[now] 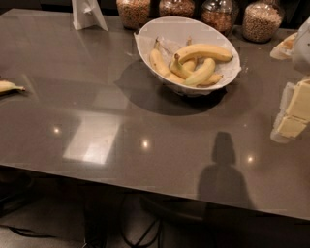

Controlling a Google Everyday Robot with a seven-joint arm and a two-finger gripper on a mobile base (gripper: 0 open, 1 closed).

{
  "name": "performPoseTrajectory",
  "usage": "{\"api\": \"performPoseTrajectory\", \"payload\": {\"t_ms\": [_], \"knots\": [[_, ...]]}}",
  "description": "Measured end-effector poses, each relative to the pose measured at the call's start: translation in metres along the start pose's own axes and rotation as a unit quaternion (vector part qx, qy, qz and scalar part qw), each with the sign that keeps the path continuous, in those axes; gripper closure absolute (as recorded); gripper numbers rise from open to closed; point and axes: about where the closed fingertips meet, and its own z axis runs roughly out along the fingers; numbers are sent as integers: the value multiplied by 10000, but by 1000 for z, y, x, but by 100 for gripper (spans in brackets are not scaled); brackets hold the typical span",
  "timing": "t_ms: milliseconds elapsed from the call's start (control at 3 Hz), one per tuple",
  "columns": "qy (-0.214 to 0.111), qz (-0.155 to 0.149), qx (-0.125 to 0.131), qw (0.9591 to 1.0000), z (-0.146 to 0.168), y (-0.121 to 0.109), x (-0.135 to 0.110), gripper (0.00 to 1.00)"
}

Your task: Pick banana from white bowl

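Observation:
The white bowl (167,26) stands tilted at the back middle of the dark table (97,121), lined with crinkled white paper. Several yellow bananas (203,52) lie in it, the top one lying across the others. My gripper (293,114) shows at the right edge of the view, white with pale yellow parts. It is to the right of the bowl and nearer than it, apart from the bowl and holding nothing that I can see. Part of it is cut off by the frame edge.
Several glass jars of grain (262,20) line the back edge behind the bowl. A white folded stand (88,14) is at the back left. A lone banana (8,87) lies at the left edge. A pale part of my gripper shows at the upper right.

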Motion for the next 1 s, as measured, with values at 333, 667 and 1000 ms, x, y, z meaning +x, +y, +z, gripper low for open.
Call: {"api": "performPoseTrajectory", "payload": {"t_ms": [333, 667, 1000], "knots": [[-1, -2, 2, 10000, 0, 0, 0, 0], [-268, -361, 287, 9986, 3, -10, -14, 0], [-799, -1148, 746, 9874, 9, -37, -48, 0]]}}
